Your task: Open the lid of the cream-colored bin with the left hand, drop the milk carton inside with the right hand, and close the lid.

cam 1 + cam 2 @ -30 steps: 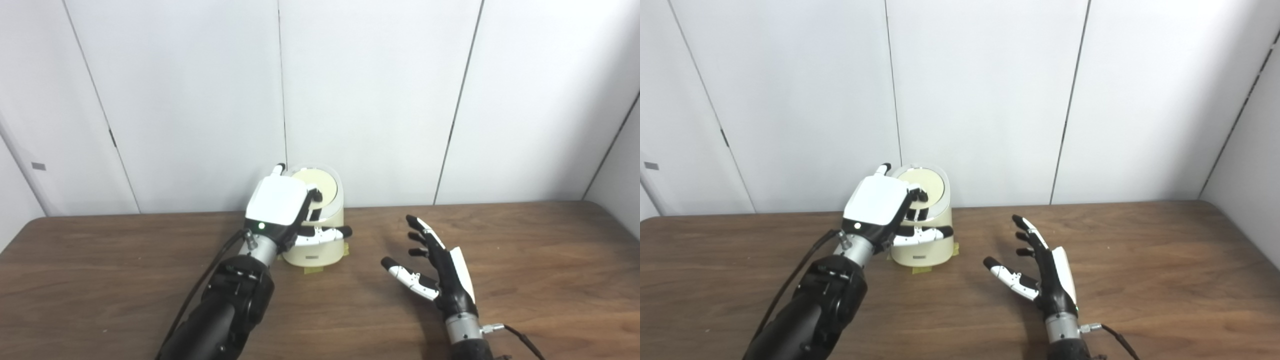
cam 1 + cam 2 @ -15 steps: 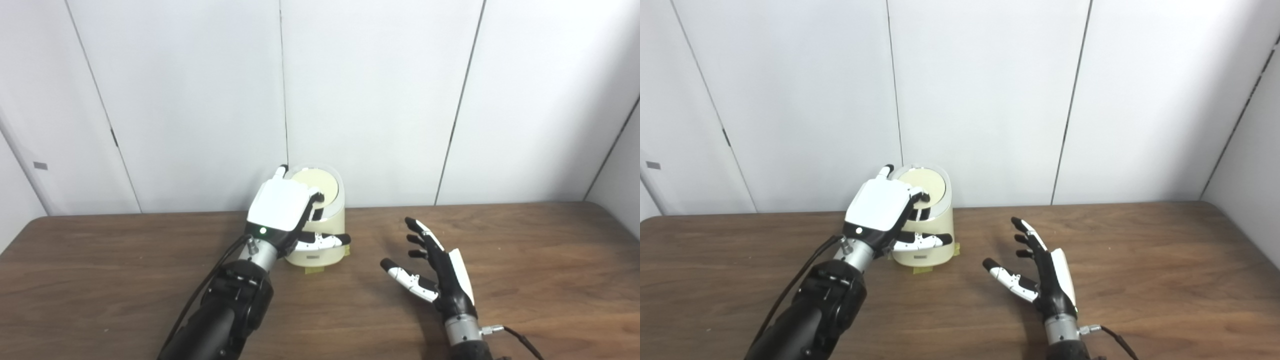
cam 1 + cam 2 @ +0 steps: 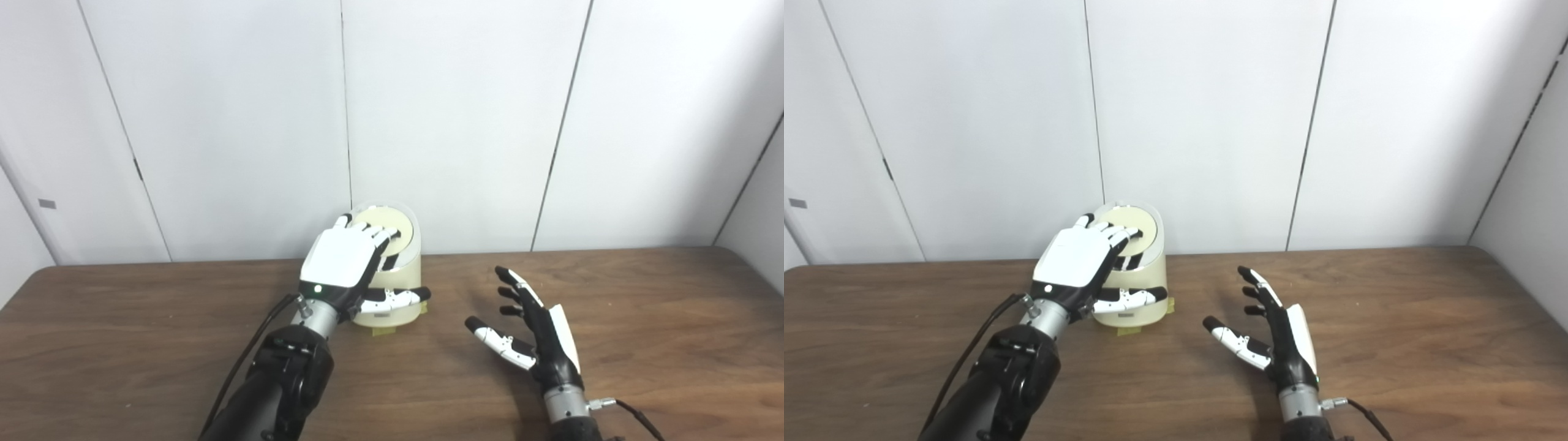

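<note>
Resting its spread fingers on the round lid (image 3: 388, 222) of the small cream-colored plastic bin (image 3: 392, 300), the left hand (image 3: 343, 260) grips nothing, probably closing it, while the right hand (image 3: 533, 340) waits open and empty, no milk carton visible

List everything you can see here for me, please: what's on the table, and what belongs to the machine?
Bin: one, cream-coloured, far middle of the table, against the wall.
Lid: one, pale yellow disc, tilted on top of the bin.
Tape: yellowish pieces at the bin's base.
Table: one, dark brown wood.
Wall: white panels behind.
Milk carton: none visible.
Left hand: white back, black fingers spread on the lid, thumb across the bin's front.
Right hand: black and white, open, empty, over the table right of the bin.
</note>
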Controlling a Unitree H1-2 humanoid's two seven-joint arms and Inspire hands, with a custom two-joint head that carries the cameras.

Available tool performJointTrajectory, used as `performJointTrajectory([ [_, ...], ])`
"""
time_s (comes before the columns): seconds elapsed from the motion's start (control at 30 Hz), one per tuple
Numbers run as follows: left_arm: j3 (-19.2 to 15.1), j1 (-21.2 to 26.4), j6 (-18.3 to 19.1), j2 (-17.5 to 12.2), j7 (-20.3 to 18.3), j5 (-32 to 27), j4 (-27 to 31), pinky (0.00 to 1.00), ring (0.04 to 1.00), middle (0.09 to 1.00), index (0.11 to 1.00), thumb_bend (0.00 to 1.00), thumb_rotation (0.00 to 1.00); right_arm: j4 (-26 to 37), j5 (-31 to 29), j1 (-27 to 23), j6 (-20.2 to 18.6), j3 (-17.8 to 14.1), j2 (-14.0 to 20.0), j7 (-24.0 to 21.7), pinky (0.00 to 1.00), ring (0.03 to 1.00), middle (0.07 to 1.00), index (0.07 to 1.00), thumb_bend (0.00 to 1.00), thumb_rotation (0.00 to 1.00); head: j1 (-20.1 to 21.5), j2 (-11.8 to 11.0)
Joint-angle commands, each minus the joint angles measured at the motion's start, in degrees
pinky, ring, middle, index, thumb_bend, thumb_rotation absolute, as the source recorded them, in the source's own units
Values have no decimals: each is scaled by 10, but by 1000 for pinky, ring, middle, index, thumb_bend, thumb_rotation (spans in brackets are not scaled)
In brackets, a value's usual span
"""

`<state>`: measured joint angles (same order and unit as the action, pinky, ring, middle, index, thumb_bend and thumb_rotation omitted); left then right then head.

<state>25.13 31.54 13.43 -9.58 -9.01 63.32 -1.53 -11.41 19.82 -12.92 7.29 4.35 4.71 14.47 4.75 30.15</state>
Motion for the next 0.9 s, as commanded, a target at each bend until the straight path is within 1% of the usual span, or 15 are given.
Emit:
performJointTrajectory([
  [0.0, -14, 17, -3, 3, 23, -1, 29, 1000, 918, 898, 888, 677, 820, -10, 5, 17, 17, 5, -9, 6, 721, 837, 878, 846, 496, 436, 0, 1],
  [0.1, -29, 4, -12, 8, 55, -10, 50, 1000, 905, 889, 879, 652, 820, -8, 6, 18, 16, 6, -8, 4, 742, 852, 887, 850, 492, 432, -1, 2],
  [0.27, -64, -25, -39, 12, 135, -19, 91, 1000, 818, 780, 793, 590, 825, -16, -3, 16, 24, 3, -7, 3, 752, 866, 908, 867, 496, 431, -3, 1],
  [0.37, -89, -42, -68, 15, 185, -45, 112, 991, 775, 751, 748, 520, 779, -18, 0, 15, 20, 3, -7, 5, 764, 875, 912, 869, 503, 443, -2, 1],
  [0.4, -98, -47, -76, 17, 195, -60, 118, 948, 768, 751, 744, 504, 755, -18, 3, 15, 20, 4, -6, 6, 762, 875, 912, 868, 503, 447, -2, 0],
  [0.47, -117, -60, -92, 21, 204, -99, 131, 861, 760, 752, 740, 482, 715, -19, 5, 15, 22, 4, -5, 8, 757, 871, 911, 866, 501, 455, -2, 0],
  [0.5, -129, -70, -100, 21, 202, -130, 140, 783, 759, 760, 747, 441, 717, -20, 6, 15, 24, 4, -5, 9, 748, 866, 906, 862, 497, 452, -2, 0],
  [0.53, -138, -78, -106, 22, 199, -150, 145, 738, 769, 774, 760, 405, 743, -20, 5, 15, 25, 4, -5, 9, 738, 862, 906, 866, 495, 467, -2, 0],
  [0.57, -145, -90, -118, 19, 194, -175, 151, 723, 773, 779, 764, 392, 753, -23, 4, 14, 29, 3, -4, 11, 735, 861, 906, 867, 495, 472, 2, -2],
  [0.63, -150, -106, -137, 12, 188, -199, 156, 719, 794, 793, 777, 312, 716, -24, 7, 14, 34, 3, -3, 14, 750, 871, 908, 872, 466, 542, 1, -2],
  [0.7, -151, -136, -168, 4, 183, -232, 156, 679, 794, 799, 779, 247, 579, -23, 20, 14, 42, 5, -1, 26, 794, 881, 899, 879, 351, 614, 3, -2],
  [0.73, -151, -150, -181, 1, 182, -248, 153, 681, 798, 806, 787, 228, 536, -23, 26, 14, 46, 5, 0, 32, 793, 874, 884, 873, 268, 644, 3, -3],
  [0.77, -153, -162, -195, 0, 186, -261, 147, 683, 799, 808, 789, 221, 523, -24, 31, 14, 49, 5, 0, 38, 791, 869, 876, 869, 232, 667, 3, -3],
  [0.8, -157, -174, -209, 1, 194, -272, 138, 679, 794, 805, 786, 213, 519, -23, 35, 14, 51, 3, 0, 45, 781, 859, 866, 863, 208, 678, 4, -5],
  [0.87, -167, -192, -238, 5, 219, -278, 118, 653, 777, 799, 776, 208, 497, -23, 41, 14, 57, -2, -4, 62, 762, 834, 840, 840, 194, 647, 4, -4],
])
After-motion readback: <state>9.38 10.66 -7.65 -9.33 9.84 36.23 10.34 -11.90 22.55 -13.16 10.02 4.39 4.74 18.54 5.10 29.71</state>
